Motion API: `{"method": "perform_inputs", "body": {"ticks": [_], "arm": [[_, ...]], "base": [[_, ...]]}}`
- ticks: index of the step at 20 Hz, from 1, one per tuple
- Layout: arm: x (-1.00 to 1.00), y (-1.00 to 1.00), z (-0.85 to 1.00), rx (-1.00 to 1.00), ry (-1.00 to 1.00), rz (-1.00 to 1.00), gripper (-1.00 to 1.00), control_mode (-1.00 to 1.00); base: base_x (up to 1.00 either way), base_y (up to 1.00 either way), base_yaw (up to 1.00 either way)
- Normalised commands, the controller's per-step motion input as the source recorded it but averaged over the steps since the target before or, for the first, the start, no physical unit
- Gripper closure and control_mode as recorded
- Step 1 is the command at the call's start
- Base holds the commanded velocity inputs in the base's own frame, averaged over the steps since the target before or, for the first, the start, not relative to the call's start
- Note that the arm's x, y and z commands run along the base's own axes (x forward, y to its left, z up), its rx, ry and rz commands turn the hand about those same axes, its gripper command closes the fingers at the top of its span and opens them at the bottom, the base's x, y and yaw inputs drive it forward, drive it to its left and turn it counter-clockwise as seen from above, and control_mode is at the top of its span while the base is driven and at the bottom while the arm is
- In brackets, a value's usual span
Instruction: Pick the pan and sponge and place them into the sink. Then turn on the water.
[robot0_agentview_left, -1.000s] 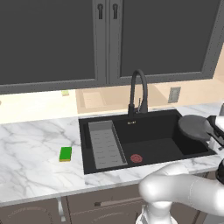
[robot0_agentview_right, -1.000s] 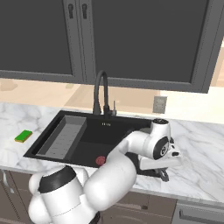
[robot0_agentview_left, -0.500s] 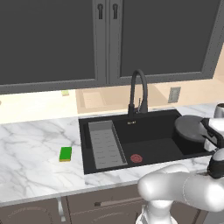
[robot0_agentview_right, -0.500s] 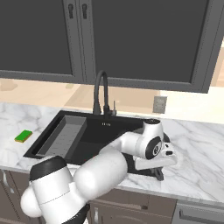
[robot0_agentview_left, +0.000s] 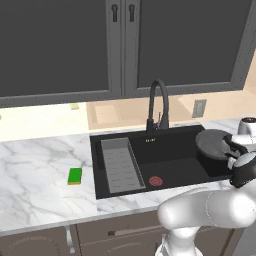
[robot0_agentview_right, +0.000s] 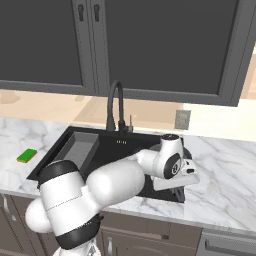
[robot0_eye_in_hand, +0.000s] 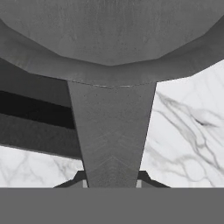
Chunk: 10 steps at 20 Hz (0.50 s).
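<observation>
You're seeing no readable writing; the gripper (robot0_eye_in_hand: 112, 183) is clamping the pan (robot0_agentview_left: 216, 144) handle, hand view's center.

Round shallow dark-grey pan (robot0_agentview_left: 214, 143) with a lighter grey inner face, held level above the right end of the sink; in the hand view its flat grey handle (robot0_eye_in_hand: 111, 131) runs down from the rim. Small rectangular sponge (robot0_agentview_left: 75, 176), bright green on top with a thin yellow underlayer, lying flat on the white marble counter left of the sink. Large black rectangular recessed sink (robot0_agentview_left: 177, 167) with a red round drain, a grey ribbed tray insert at its left end and a black gooseneck faucet behind.
</observation>
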Motion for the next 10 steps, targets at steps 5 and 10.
{"method": "perform_inputs", "body": {"ticks": [5, 10], "arm": [[0.43, 0.00, 0.00, 0.00, 0.00, 0.00, 1.00, -1.00], [0.30, 0.00, 0.00, 0.00, 0.00, 0.00, 1.00, -1.00]], "base": [[0.00, 0.00, 0.00], [0.00, 0.00, 0.00]]}}
